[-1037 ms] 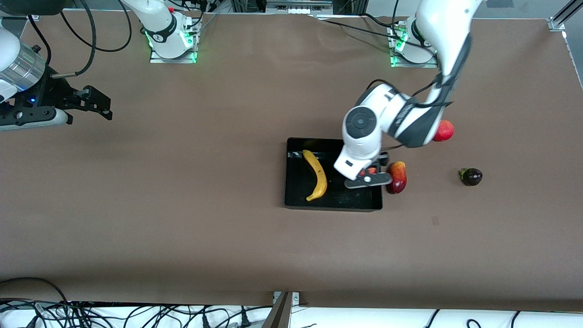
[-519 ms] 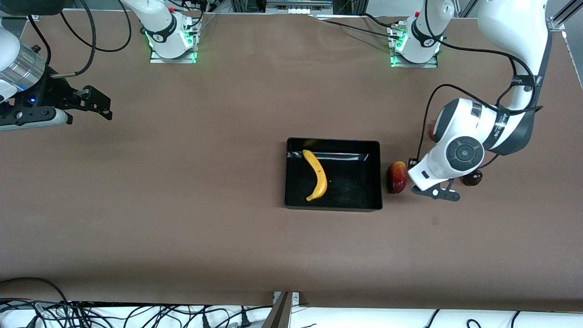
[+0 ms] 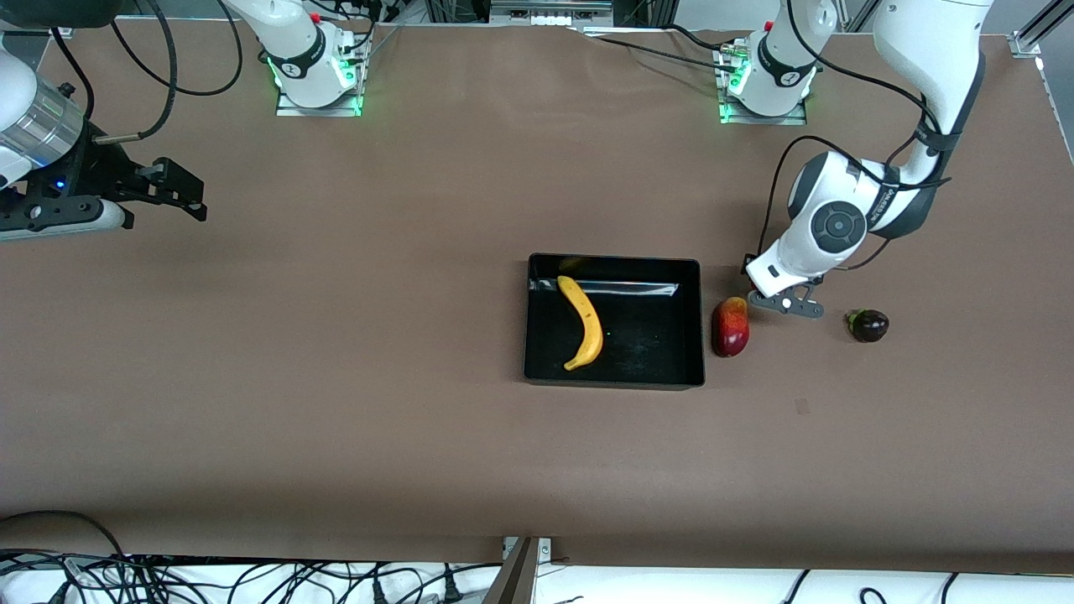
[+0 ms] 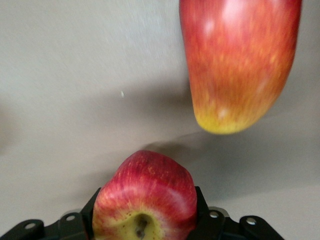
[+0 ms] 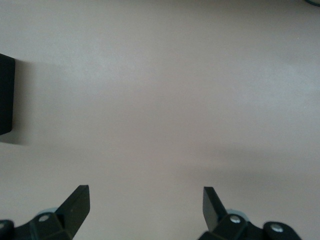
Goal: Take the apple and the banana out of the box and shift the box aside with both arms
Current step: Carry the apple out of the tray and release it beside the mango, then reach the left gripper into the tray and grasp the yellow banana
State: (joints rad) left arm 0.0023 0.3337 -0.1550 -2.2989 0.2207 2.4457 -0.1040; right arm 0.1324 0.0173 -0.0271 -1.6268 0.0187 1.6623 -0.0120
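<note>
Mango (image 3: 731, 327) beside box (image 3: 615, 264) (banana (image 3: 585, 323) inside).

The left gripper (image 3: 784, 304) hangs clamped low over the table, while the right gripper (image 5: 145, 205) waits spread wide.

High front camera faces both bases; wrist cameras look down close, sharing the table (image 3: 336, 377).

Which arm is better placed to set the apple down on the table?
Left. The left gripper is shut on the apple, over the table beside the mango. The right gripper waits open at the right arm's end.
</note>
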